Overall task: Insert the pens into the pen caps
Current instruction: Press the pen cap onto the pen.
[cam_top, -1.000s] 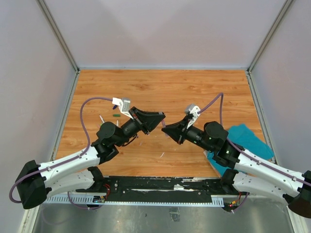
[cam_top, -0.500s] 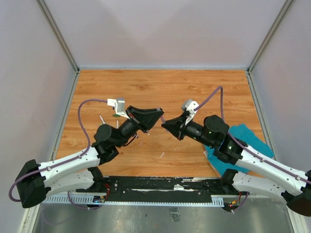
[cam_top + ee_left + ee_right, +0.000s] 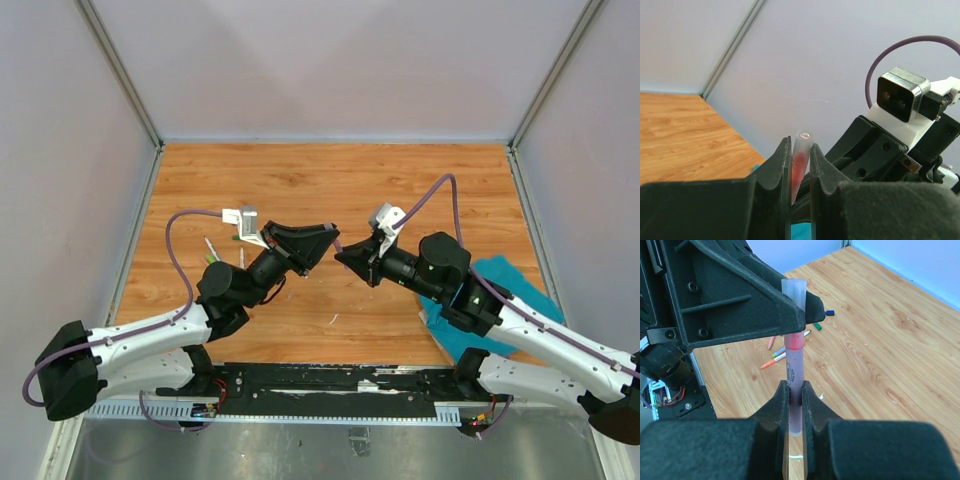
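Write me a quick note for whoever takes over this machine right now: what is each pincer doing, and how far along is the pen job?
Left pincer: shut on a clear cap, held above the table.
Right pincer: shut on a pen with a red end, pointing into that cap.
Done: the pen's red end is inside the cap. I cannot tell if it is pressed fully home.
Left: finish pushing the two together and set the pen down. Then deal with the other pens lying on the table near the left arm. Whether those are capped is too small to tell.
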Controlling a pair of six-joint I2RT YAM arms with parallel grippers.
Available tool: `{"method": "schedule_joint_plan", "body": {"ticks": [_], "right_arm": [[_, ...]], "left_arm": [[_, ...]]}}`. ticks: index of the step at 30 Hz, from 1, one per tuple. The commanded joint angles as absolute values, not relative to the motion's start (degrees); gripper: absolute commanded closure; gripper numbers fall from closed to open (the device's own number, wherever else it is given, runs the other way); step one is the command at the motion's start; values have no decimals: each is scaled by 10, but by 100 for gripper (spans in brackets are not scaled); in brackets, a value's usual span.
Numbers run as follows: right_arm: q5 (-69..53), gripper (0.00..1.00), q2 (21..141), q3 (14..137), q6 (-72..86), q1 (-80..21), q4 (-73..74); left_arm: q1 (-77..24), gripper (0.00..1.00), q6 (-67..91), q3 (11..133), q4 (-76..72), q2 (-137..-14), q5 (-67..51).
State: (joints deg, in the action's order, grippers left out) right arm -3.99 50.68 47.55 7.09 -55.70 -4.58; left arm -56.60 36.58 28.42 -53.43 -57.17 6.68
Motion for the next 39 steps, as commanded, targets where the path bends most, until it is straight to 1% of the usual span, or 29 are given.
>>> {"method": "schedule_joint_plan", "body": {"ticks": [1, 14, 27, 39], "right_arm": [[72, 100, 500, 555, 21, -527, -256], [85, 100, 498, 580, -10, -526, -255], [95, 99, 487, 608, -37, -526, -243], [72, 99, 477, 618, -17, -526, -221]], "left_arm": [[-633, 99, 419, 243, -410, -601, -96], [-661, 99, 434, 227, -432, -631, -100], [-683, 100, 427, 222, -415, -658, -102], [-699, 100, 418, 229, -412, -682, -88]]}}
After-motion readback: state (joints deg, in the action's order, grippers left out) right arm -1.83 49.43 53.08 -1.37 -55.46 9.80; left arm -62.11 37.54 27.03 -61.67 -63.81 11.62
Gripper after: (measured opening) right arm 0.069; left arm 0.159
